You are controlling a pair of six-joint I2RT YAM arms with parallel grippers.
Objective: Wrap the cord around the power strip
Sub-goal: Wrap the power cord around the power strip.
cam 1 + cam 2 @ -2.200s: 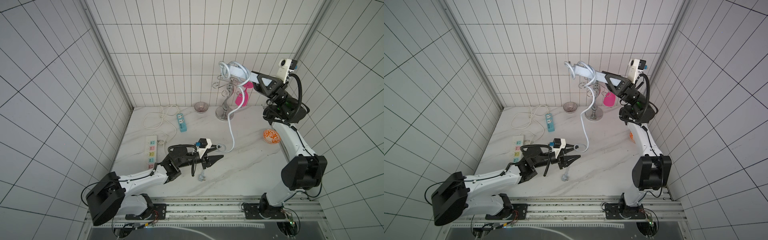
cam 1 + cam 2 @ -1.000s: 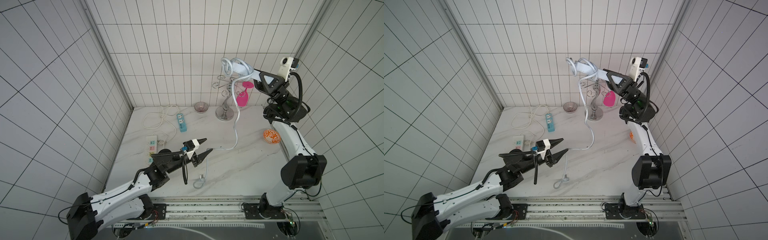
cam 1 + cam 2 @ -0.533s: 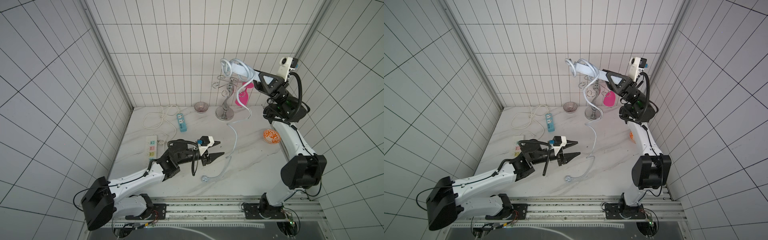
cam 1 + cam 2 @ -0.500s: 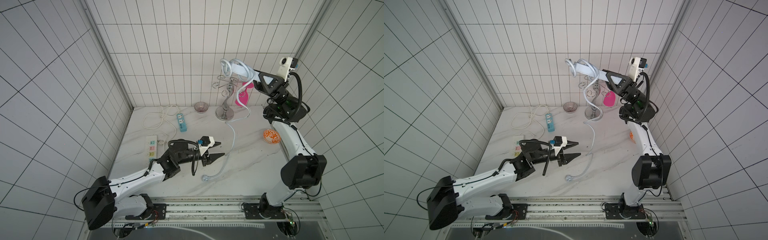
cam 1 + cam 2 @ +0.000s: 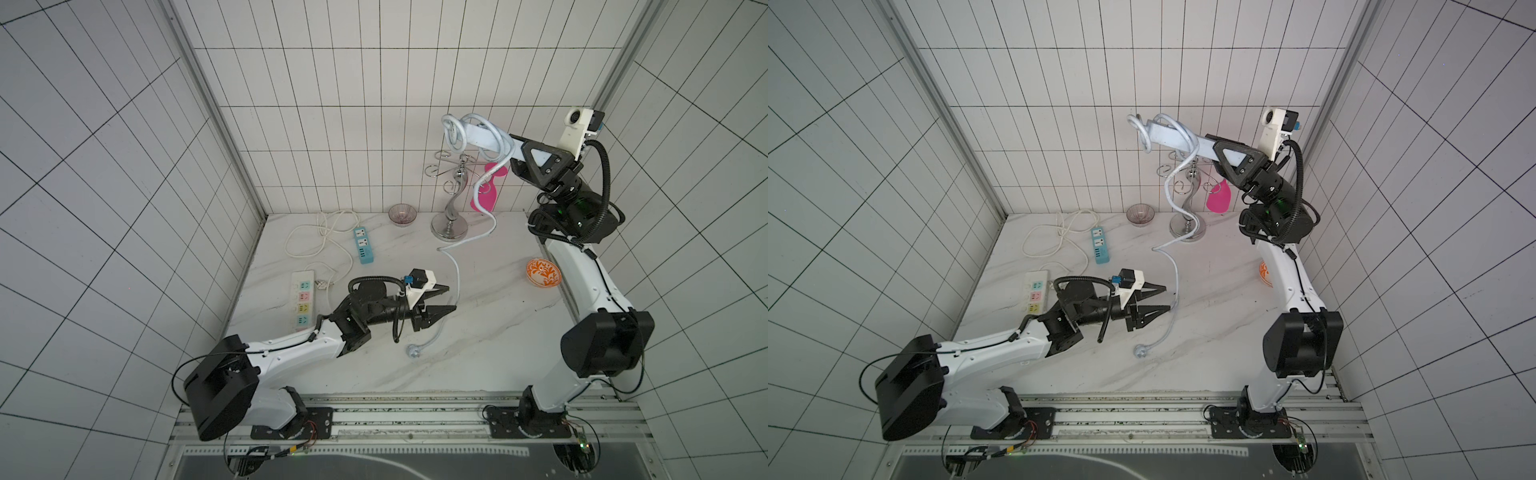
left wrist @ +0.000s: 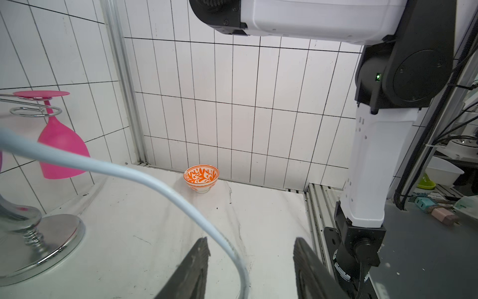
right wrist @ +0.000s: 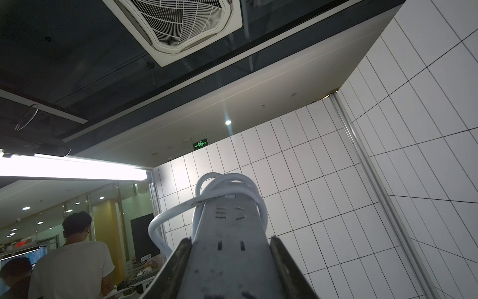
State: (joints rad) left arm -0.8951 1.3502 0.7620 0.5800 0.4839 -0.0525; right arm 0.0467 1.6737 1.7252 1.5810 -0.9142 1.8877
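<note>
My right gripper [image 5: 520, 153] [image 5: 1222, 156] [image 7: 230, 240] is raised high near the back wall and shut on one end of the pale grey-blue power strip [image 5: 482, 140] [image 5: 1179, 140] [image 7: 229, 227]. The cord [image 5: 457, 270] [image 5: 1176, 274] is looped around the strip's far end. From there it hangs to the table and ends in its plug [image 5: 413, 351] [image 5: 1139, 352]. My left gripper [image 5: 451, 297] [image 5: 1167, 297] [image 6: 251, 240] hovers well above the table, open. In the left wrist view the cord [image 6: 155, 181] runs loosely between its fingers.
A turquoise strip [image 5: 364, 245], a white strip with coloured sockets [image 5: 303, 299] and cream cables [image 5: 320, 237] lie at the back left. A glass bowl [image 5: 402, 214], a chrome stand [image 5: 451, 208] with a pink glass [image 5: 486, 193], and an orange bowl [image 5: 543, 272] stand at the back and right.
My left arm is still well above the table. The cord has gone slack and its lower run now lies on the table. The right arm has barely moved.
</note>
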